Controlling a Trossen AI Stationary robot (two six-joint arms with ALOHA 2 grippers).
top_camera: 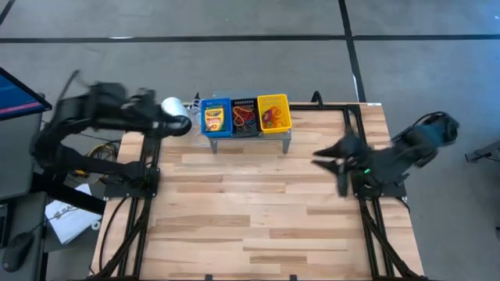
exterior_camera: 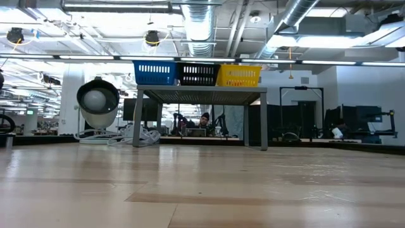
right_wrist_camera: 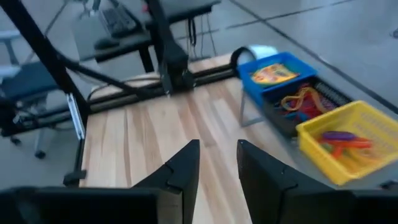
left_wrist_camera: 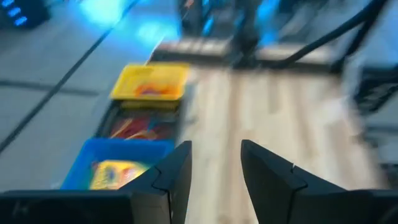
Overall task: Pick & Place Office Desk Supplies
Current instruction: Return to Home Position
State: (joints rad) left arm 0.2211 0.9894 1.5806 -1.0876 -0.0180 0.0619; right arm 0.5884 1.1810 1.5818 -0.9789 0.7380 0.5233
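The crayon box (top_camera: 213, 119) in the blue bin (top_camera: 203, 117) and the rubber bands (top_camera: 244, 117) in the black bin (top_camera: 244, 101) sit on the shelf (top_camera: 286, 138) at the high view's top centre, seemingly sorted for storage. The left arm (top_camera: 117, 109) at upper left and the right arm (top_camera: 398, 152) at mid right flank the worktop (top_camera: 258, 203). Both jaws are released and empty, apparently because nothing is left to carry.

A crayon box (top_camera: 213, 119) lies in the leftmost of three bins (top_camera: 244, 115) ranged along the shelf (exterior_camera: 200, 94).
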